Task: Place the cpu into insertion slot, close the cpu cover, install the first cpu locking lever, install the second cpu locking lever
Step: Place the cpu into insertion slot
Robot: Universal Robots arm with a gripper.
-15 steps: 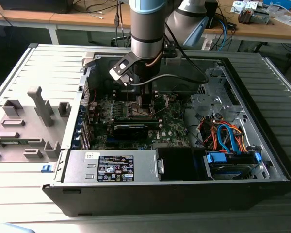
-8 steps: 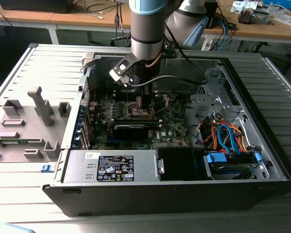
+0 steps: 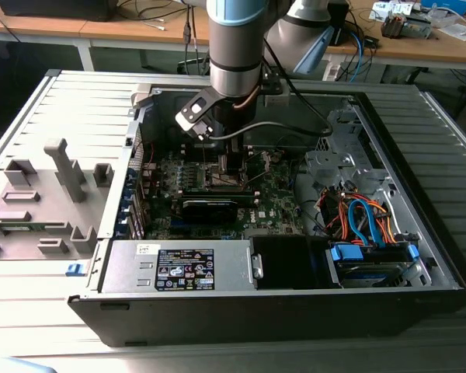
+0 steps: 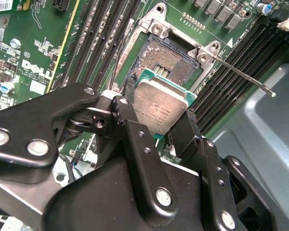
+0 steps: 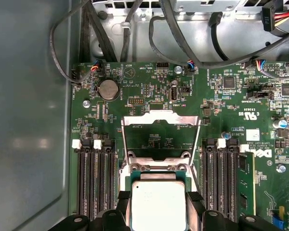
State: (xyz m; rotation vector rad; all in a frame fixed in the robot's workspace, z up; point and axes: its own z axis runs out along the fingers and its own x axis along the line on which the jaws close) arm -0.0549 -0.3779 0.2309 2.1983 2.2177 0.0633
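My gripper (image 4: 158, 115) is shut on the cpu (image 4: 160, 105), a small square chip with a silver-grey top, one black finger on each side edge. The chip hangs slightly tilted just above the insertion slot (image 4: 169, 58), whose brownish-gold contact field lies uncovered. In the first wrist view the cpu (image 5: 159, 204) sits between the fingers (image 5: 123, 198) over the socket's silver rim (image 5: 159, 167). The cpu cover (image 5: 161, 118), a thin silver frame, stands swung open beyond the socket. A thin locking lever (image 4: 241, 72) sticks out free beside the socket. The exterior view shows the gripper (image 3: 228, 165) low over the motherboard.
Black memory slots (image 5: 95, 178) flank the socket on both sides. The open computer case (image 3: 419, 256) holds a black graphics card (image 3: 210, 208), a power supply (image 3: 179, 268) and bundled cables (image 3: 365, 217). A grey fixture block (image 3: 54, 186) lies at the exterior view's left.
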